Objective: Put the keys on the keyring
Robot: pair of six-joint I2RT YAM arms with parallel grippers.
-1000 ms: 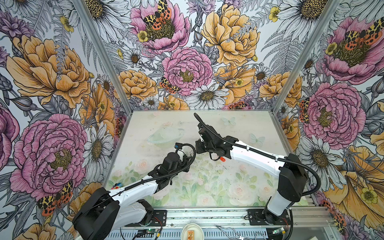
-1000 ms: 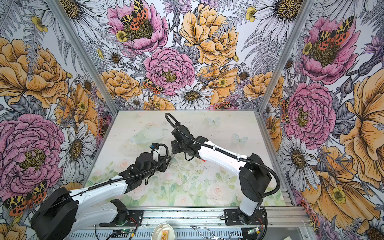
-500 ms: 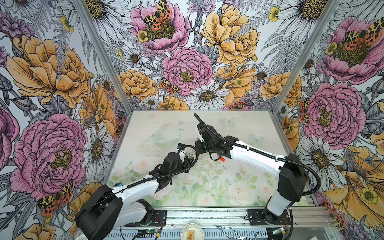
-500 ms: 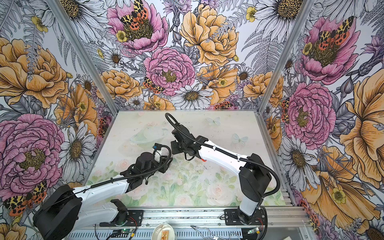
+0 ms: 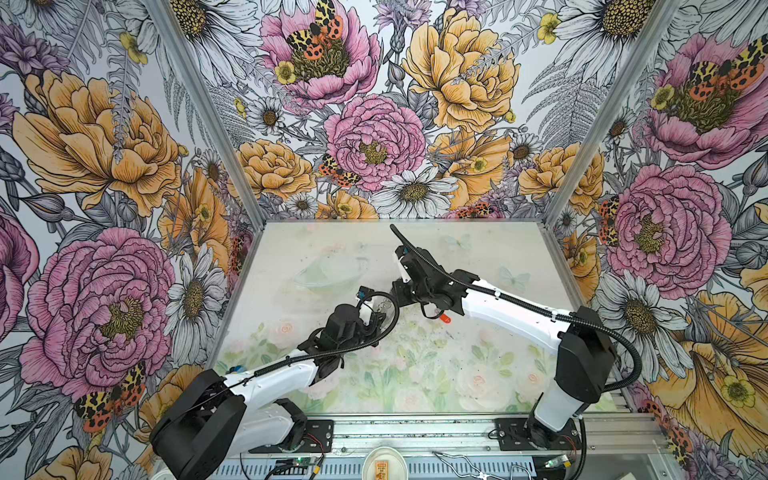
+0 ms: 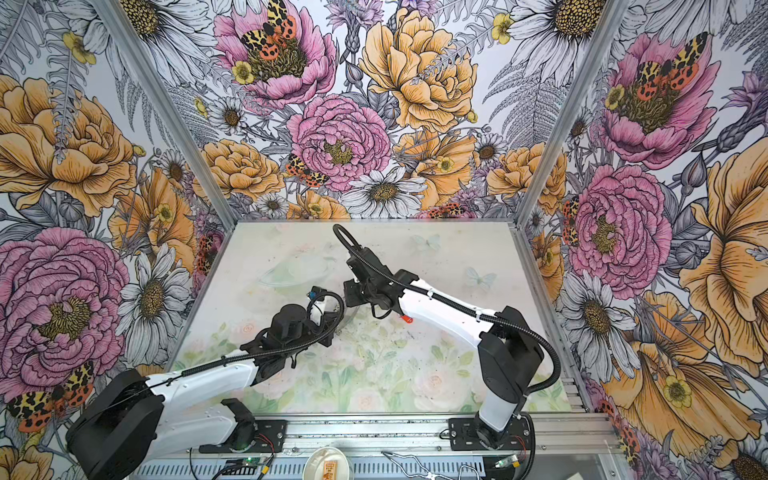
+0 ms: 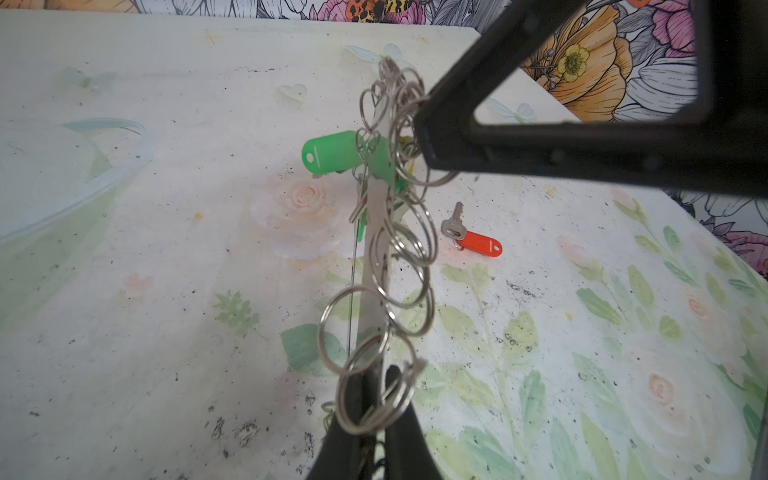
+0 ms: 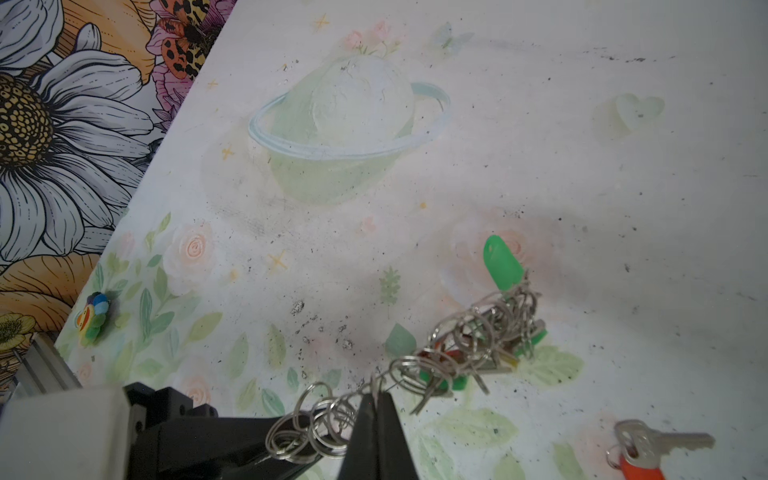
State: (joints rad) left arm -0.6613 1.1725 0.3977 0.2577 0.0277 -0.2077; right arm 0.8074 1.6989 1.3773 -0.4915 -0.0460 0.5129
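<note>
The keyring (image 7: 376, 257) hangs edge-on above the table between my two grippers, its rim fringed with silver split rings. Green-tagged keys (image 7: 328, 151) and others dangle from it; a green tag (image 8: 500, 262) sticks up in the right wrist view. My left gripper (image 7: 376, 374) is shut on one end of the keyring. My right gripper (image 8: 376, 395) is shut on the keyring's rim at the other end. A loose key with a red tag (image 7: 473, 241) lies flat on the table beside them, also seen as a red key (image 5: 444, 318) in a top view, just under the right wrist.
Both arms meet over the middle of the table (image 5: 457, 374), fenced by flowered walls on three sides. A small coloured toy (image 8: 93, 318) sits near the table's left front corner. A white dish (image 5: 384, 463) lies below the front rail.
My left gripper's jaws have closed on the keyring. The right arm has held still.
</note>
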